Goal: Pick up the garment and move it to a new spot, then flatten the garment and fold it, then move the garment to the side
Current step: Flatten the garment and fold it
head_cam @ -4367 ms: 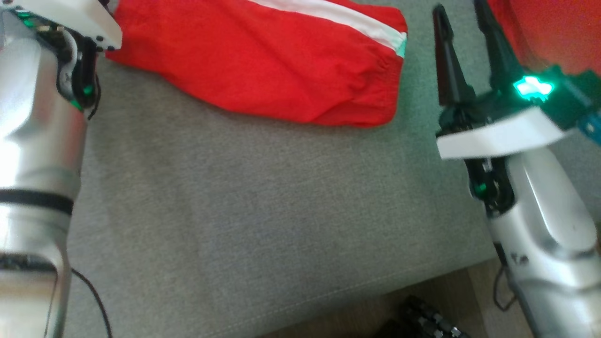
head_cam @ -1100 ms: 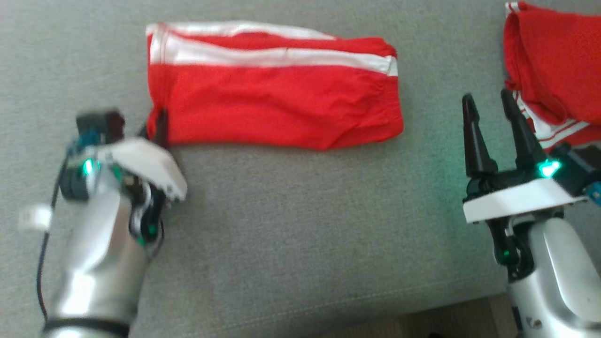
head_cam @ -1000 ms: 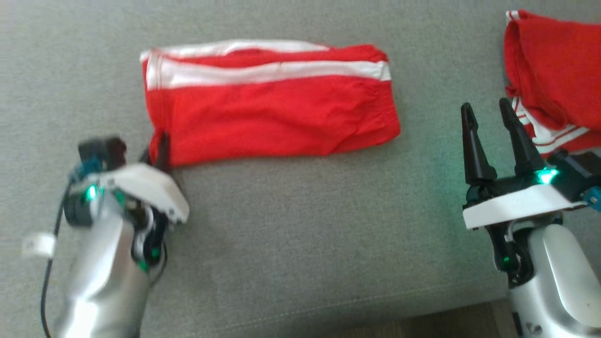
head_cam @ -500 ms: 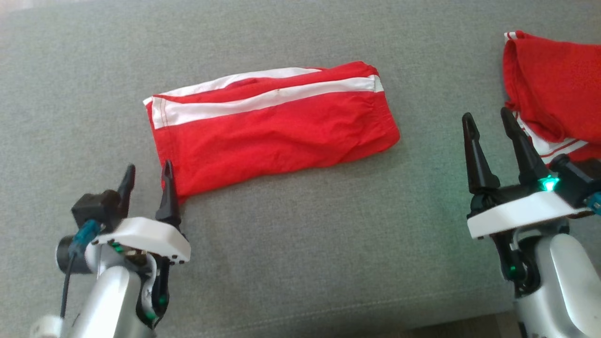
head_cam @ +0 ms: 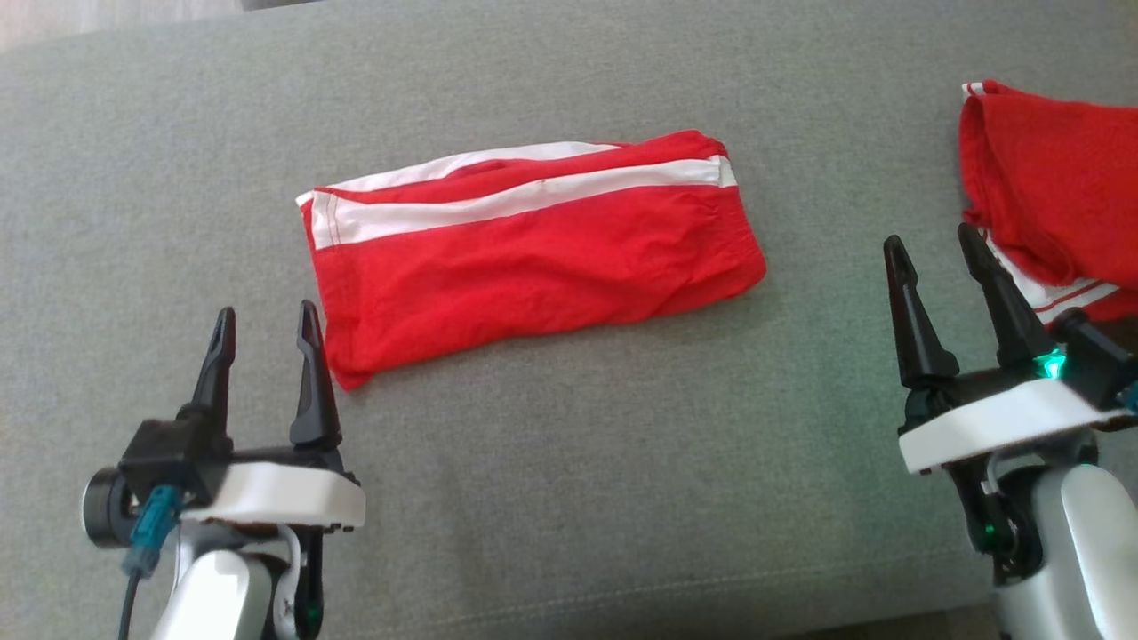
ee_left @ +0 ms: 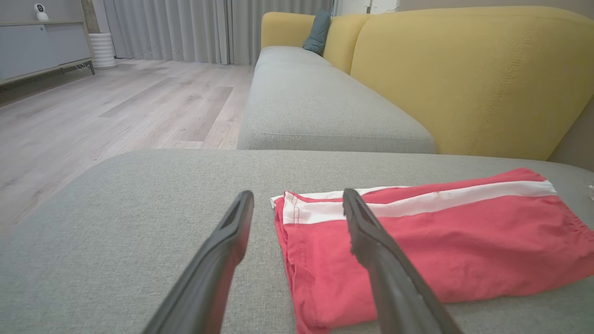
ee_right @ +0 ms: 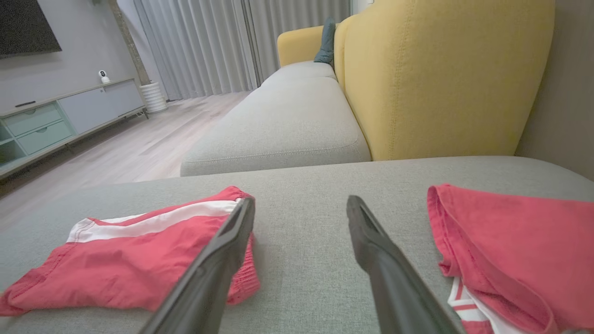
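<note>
Fingers of your left end effector (head_cam: 267, 309) stand parted and empty at the lower left. Half a second ago one of them touched the near left corner of the folded red shorts (head_cam: 533, 240); now it sits just beside that corner. Your right end effector (head_cam: 929, 234), low at the right, is likewise spread and holds nothing. The shorts lie flat on the grey cushion (head_cam: 569, 498) between the two, white stripes along their far edge. A second red garment (head_cam: 1049, 178) lies bunched at the right, cut off by the frame edge and partly hidden behind a right finger. Beyond are a yellow backrest (ee_left: 464, 69) and wooden floor (ee_left: 116, 102).
</note>
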Available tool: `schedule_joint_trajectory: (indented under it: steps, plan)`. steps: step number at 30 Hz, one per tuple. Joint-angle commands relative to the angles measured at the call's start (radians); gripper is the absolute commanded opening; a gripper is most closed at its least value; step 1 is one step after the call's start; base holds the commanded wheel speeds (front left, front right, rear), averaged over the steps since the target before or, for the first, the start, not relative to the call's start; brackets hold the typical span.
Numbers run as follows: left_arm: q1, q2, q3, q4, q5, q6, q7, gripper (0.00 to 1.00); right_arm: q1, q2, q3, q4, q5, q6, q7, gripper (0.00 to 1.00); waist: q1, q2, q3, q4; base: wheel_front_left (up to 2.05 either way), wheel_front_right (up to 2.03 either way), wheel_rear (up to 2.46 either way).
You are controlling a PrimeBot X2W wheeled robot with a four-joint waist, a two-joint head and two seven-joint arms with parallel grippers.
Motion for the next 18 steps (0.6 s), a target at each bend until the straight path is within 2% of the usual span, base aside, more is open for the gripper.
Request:
schedule_joint_trajectory:
  steps: [1, 18]
  plan:
    - [-0.022, 0.025, 0.027, -0.042, 0.014, 0.008, 0.0, 1.0, 0.0, -0.012, 0.011, -0.044, -0.011, -0.001, 0.005, 1.0, 0.0, 0.0, 0.001, 0.002, 0.0, 0.0, 0.0]
    - [-0.053, 0.021, 0.016, -0.052, 0.018, 0.018, -0.005, 1.0, -0.003, -0.018, -0.001, -0.072, -0.018, -0.001, 0.031, 1.0, 0.0, 0.0, 0.03, 0.024, 0.0, 0.0, 0.0]
